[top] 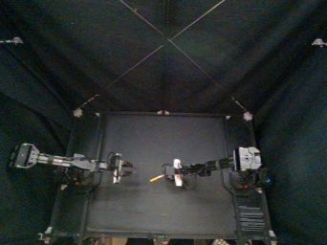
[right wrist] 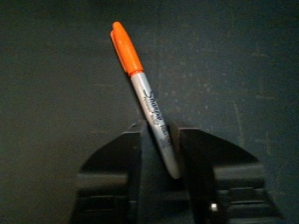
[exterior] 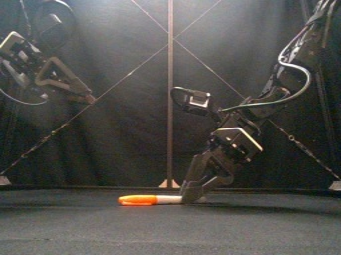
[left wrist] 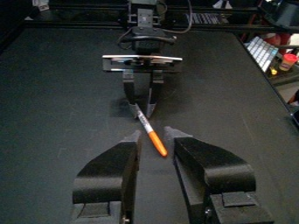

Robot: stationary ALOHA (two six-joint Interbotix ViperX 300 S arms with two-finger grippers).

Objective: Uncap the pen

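Black table (top: 128,215), curtained booth.
- Top view: pen (top: 160,178) flat at table centre. Left gripper (top: 122,169) at its 9 o'clock, apart. Right gripper (top: 183,176) at 3 o'clock, over pen end.
- Front view: orange cap (exterior: 134,199) points to 9. Grey barrel (exterior: 167,199) under right jaws.
- Left wrist view: jaws fairly wide, empty, cap just ahead.
- Right wrist view: jaws narrow, straddling barrel, not yet pinching by my read.

You clamp right firmly first, square left onto cap only, then pull straight along pen axis.
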